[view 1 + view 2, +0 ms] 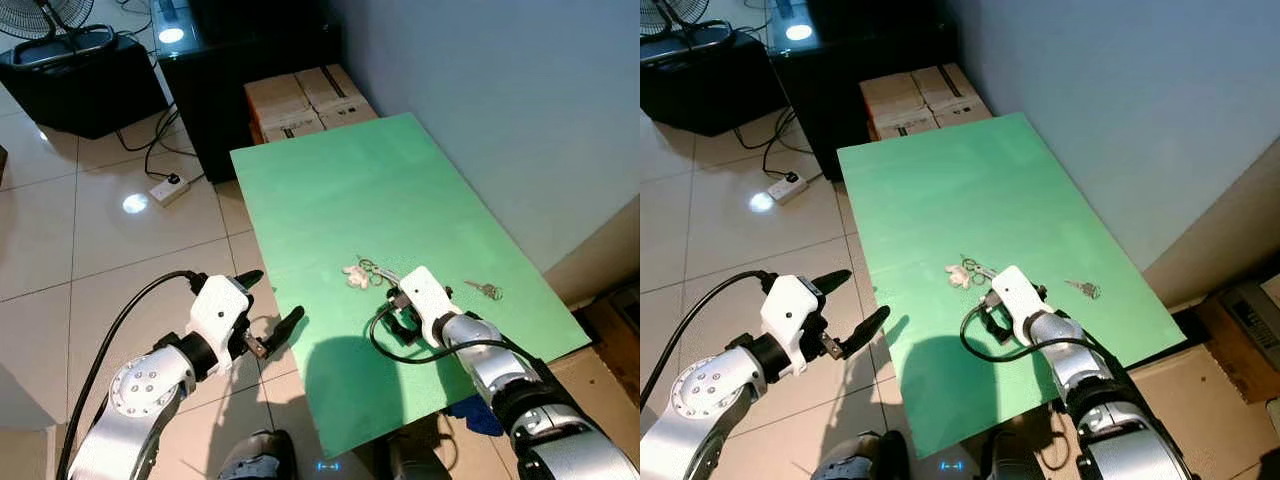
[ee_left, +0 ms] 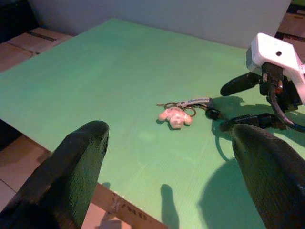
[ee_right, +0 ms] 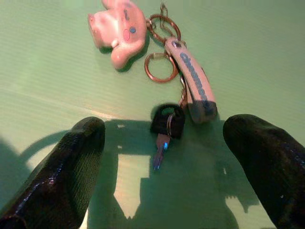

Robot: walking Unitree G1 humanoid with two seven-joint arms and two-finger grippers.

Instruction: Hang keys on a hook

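The keys (image 3: 164,129) lie flat on the green table (image 1: 330,190), a little way in from its near edge: a black-headed key with its blade pointing toward us, joined by rings to a short strap (image 3: 193,86) and a pale pink animal-shaped charm (image 3: 119,28) at the far end. Our right gripper (image 3: 164,162) hangs just above the bunch with its fingers spread wide, the black key head lying roughly midway between them and nothing yet held. To do this pick well, we judge it best to lower straight down until the fingertips nearly meet the board, then close across the key head or the strap beside it, since the thin blade and loose rings would likely slip out. We should close slowly, because the flat metal may slide on the smooth board, and lift only once the bunch hangs free, keeping a ring below the fingers so it can go over a hook; we cannot make out a hook from here. A second, single key (image 1: 486,290) lies apart toward the table's right edge. Our left gripper (image 1: 268,315) waits open off the table's left side, over the tiled floor (image 1: 110,250).
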